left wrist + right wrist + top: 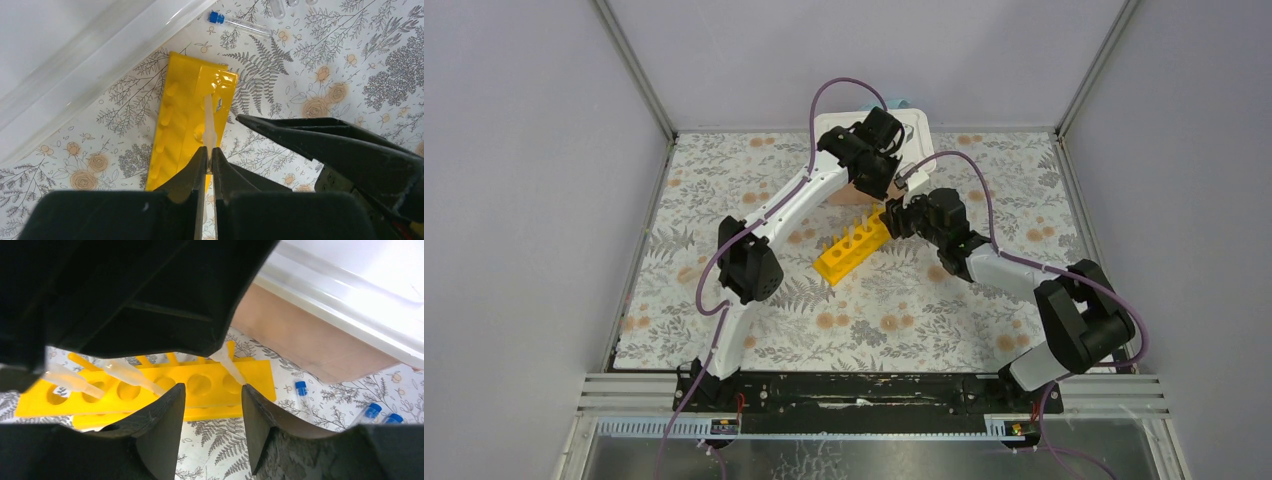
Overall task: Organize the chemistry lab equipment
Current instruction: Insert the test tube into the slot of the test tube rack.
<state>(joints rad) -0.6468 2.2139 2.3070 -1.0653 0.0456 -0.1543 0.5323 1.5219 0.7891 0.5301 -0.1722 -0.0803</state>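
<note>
Your left tool (209, 154) is clenched on a translucent dropper (209, 117), its tip pointing at a hole near the far end of the yellow test-tube rack (852, 250), which lies slantwise on the floral bench (874, 325). Your right tool (213, 402) hangs just beside that same end of the rack, released, with its jaws apart and nothing between them, while 2 more droppers (131, 374) slant at holes further along the rack. 3 blue-capped tubes (301, 388) lie loose on the bench past the rack's far end, near the white tray (919, 128).

Plain grey walls (524, 200) with metal corner posts (634, 70) enclose an evenly lit, floral-clothed table (724, 170).
</note>
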